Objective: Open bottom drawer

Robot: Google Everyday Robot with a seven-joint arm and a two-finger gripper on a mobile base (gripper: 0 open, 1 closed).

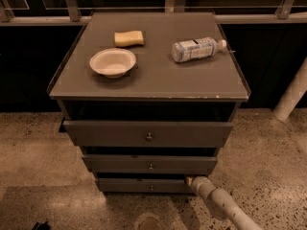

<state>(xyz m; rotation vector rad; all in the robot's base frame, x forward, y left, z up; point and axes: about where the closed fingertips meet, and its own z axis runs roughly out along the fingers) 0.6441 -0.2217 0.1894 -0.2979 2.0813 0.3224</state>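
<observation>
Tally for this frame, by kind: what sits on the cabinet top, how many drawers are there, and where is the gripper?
Bowl: 1
Sponge: 1
Bottle: 1
Drawers: 3 (top drawer, middle drawer, bottom drawer)
Gripper: 1, low at the bottom drawer's right end
Total: 7

**Matt grey fronts over a speckled floor**

The cabinet (158, 80) is finished in smooth, matt grey, and a pale worn line is seen along its top's front edge. The bottom drawer (124, 186) is given the same flat grey front, with a small shiny metal knob (151, 188). The gripper (190, 180), seen low at the cabinet's right front, is carried on an arm (220, 204) cased in smooth off-white plastic. On the cabinet top are seen a matt white bowl (112, 62), a porous yellow sponge (129, 38) and a clear plastic bottle (196, 49). The floor (38, 147) around the cabinet is seen as speckled, faintly glossy stone.
</observation>
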